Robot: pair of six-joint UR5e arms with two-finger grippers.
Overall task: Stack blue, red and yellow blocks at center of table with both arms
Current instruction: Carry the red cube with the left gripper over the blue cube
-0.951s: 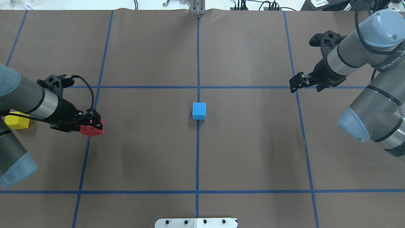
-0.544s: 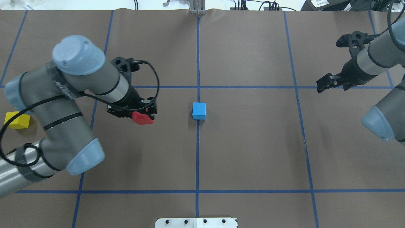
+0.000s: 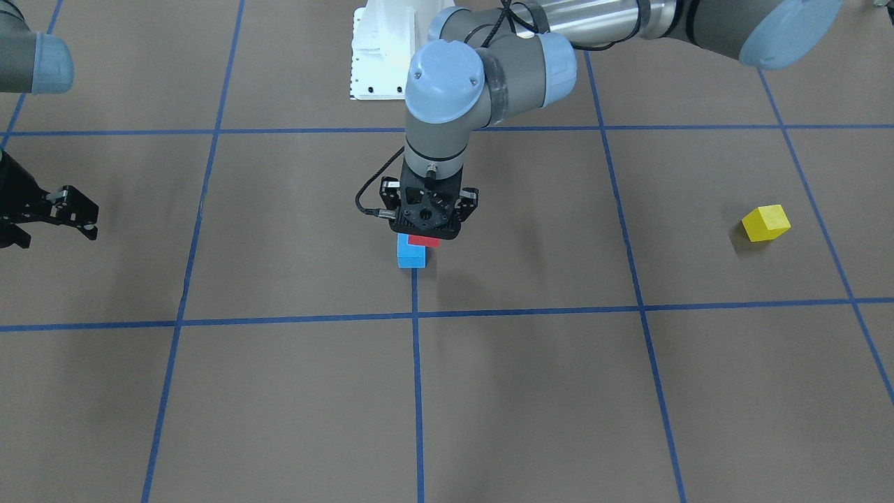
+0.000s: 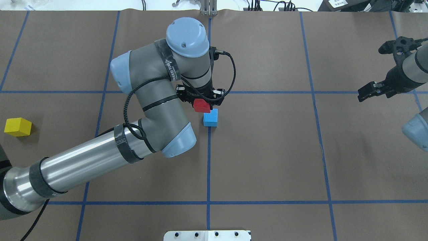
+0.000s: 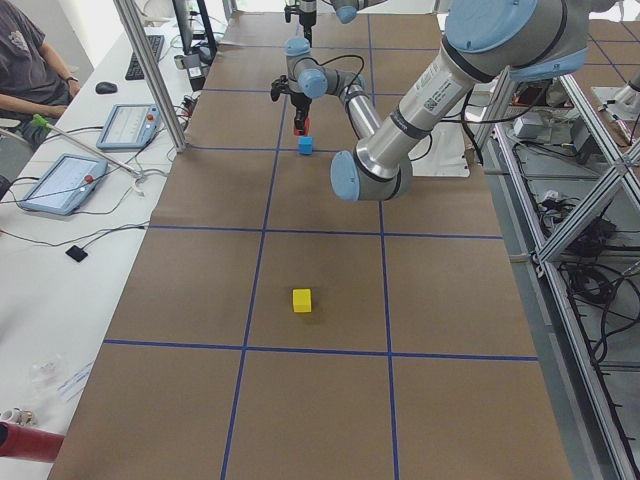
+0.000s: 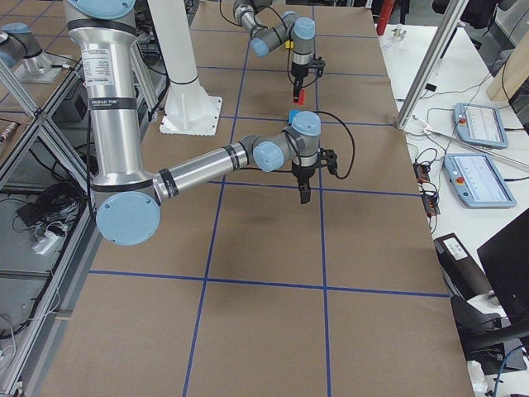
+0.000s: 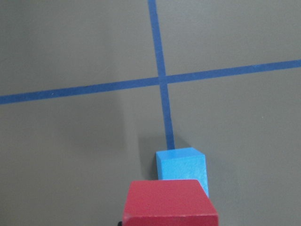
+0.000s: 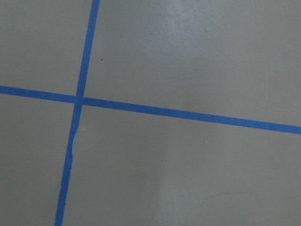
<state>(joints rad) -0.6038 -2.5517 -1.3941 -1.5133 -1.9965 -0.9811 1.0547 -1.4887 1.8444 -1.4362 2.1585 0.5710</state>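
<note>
The blue block sits on the brown table on the centre line, short of the crossing; it also shows in the front view and the left wrist view. My left gripper is shut on the red block, holding it in the air just above and slightly off the blue block's edge. The red block also shows in the front view and the left wrist view. The yellow block lies alone at the far left. My right gripper is open and empty at the right edge.
Blue tape lines divide the brown table into squares. The left arm's elbow and forearm stretch across the table's left half. The white robot base plate is at the near edge. An operator sits beside the table in the exterior left view.
My left arm has carried the red block from the table's left side rightward to the blue block. My right arm has drawn back toward the right edge.
</note>
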